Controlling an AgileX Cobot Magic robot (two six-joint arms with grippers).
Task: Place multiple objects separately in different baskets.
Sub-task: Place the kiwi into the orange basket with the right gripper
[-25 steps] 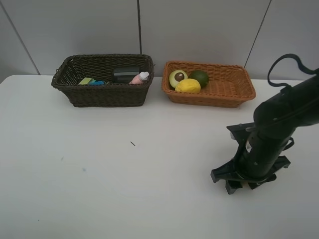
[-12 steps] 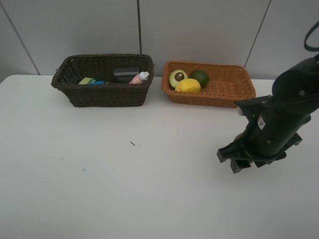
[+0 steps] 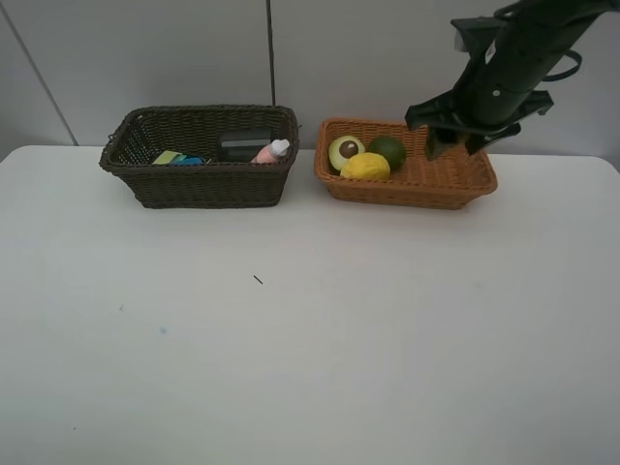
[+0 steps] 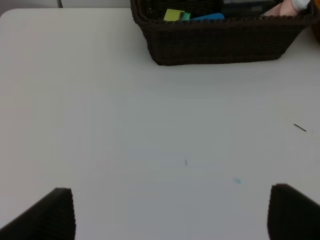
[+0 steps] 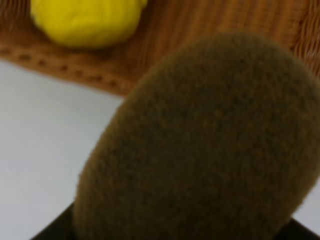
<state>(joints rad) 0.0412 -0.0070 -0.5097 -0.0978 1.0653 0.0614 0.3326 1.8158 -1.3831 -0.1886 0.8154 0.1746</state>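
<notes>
Right hand (image 3: pixel 457 145) clenched around the brown kiwi (image 5: pixel 200 145), raised over the near right part of the orange-tan basket (image 3: pixel 465 186). Kiwi fills the right wrist view, fuzzy and oval, with wicker weave and the basket's front rim showing beyond it; hidden behind the arm in the high view. Carrying step, then, nearly at its end: fruit brought above its basket, not yet set down.

Already inside that basket, toward its left end: yellow lemon (image 3: pixel 365 167) in front, halved avocado (image 3: pixel 345 151) and dark green fruit (image 3: pixel 389 149) behind, bunched together. Bare weave under the hand, so room to spare.

Next move, by judgement: lower a little over the open floor of the basket, clear of the lemon, then let go gently so the round kiwi does not roll out or knock its neighbours.

Left hand (image 4: pixel 170 212) released, jaws wide apart, over bare tabletop (image 3: pixel 291 368), holding nothing. Dark brown basket (image 3: pixel 199 184) close by to the left, holding the pink white-capped bottle (image 3: pixel 272 151) and other small items.
</notes>
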